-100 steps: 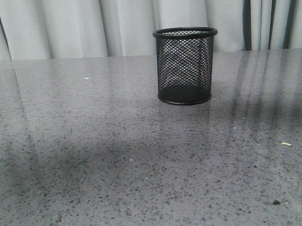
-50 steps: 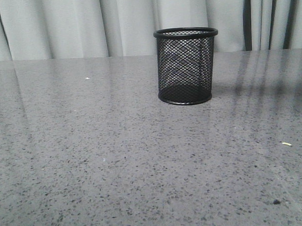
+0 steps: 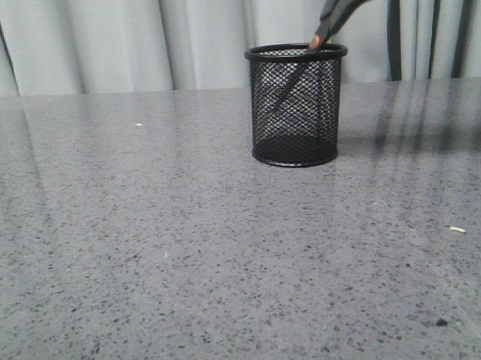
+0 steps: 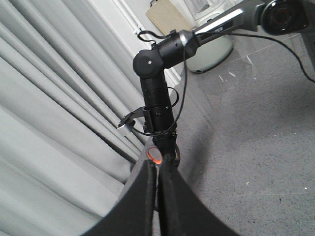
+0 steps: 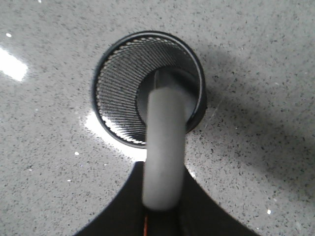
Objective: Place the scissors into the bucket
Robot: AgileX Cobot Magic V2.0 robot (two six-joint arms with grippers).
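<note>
The bucket (image 3: 297, 107), a black wire-mesh cup, stands upright on the grey speckled table, right of centre and far back. The scissors (image 3: 334, 19) slant in from the upper right. Their dark blades reach down inside the bucket and show through the mesh. In the right wrist view my right gripper (image 5: 164, 172) is shut on the scissors' grey handle (image 5: 165, 142), above and to one side of the bucket's open mouth (image 5: 115, 83). In the left wrist view my left gripper (image 4: 158, 164) is shut and empty, held away from the table. Beyond it is the right arm (image 4: 156, 98) with an orange-ringed part of the scissors (image 4: 154, 155).
Pale curtains hang behind the table's far edge. A small pale crumb (image 3: 457, 230) and a dark speck (image 3: 441, 321) lie at the front right. A pale rounded appliance (image 4: 211, 49) stands beyond the table in the left wrist view.
The scissors were out of view in both earlier frames. They have come down from the upper right, with their blades now inside the bucket. The bucket has not moved.
</note>
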